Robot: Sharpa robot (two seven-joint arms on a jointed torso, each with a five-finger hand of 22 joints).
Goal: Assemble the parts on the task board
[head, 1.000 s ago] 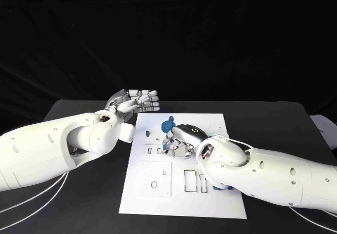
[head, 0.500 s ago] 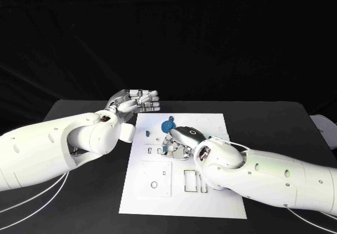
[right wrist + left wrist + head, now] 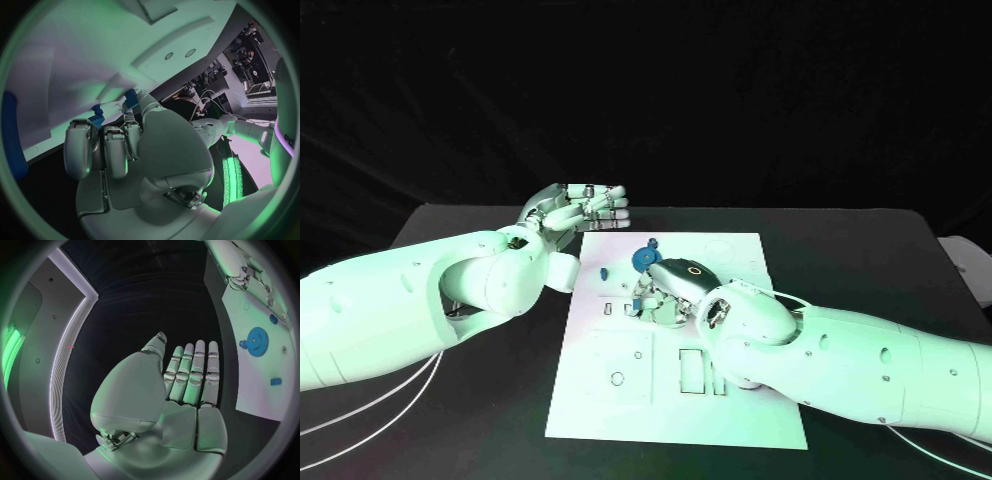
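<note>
The white task board (image 3: 733, 410) lies in the middle of the black table. A blue gear (image 3: 643, 259) sits near its far end, with a small blue part (image 3: 603, 272) to its left. My right hand (image 3: 668, 290) is raised over the board just in front of the gear, fingers curled. Small blue parts (image 3: 97, 118) show right at my right hand's fingertips (image 3: 78, 135); whether they are pinched is hidden. My left hand (image 3: 581, 208) hovers past the board's far left corner, fingers straight and apart from everything. The gear (image 3: 256, 340) also shows beyond my left hand (image 3: 187, 375).
Rectangular slots (image 3: 692, 368) and a raised square block (image 3: 620, 365) are in the board's near half, beside my right forearm (image 3: 862, 370). A blue bar (image 3: 12, 135) lies at the board's edge. Black table surrounds the board on both sides.
My right hand and forearm have hardly moved, staying over the board by the gear. My left hand has not moved.
</note>
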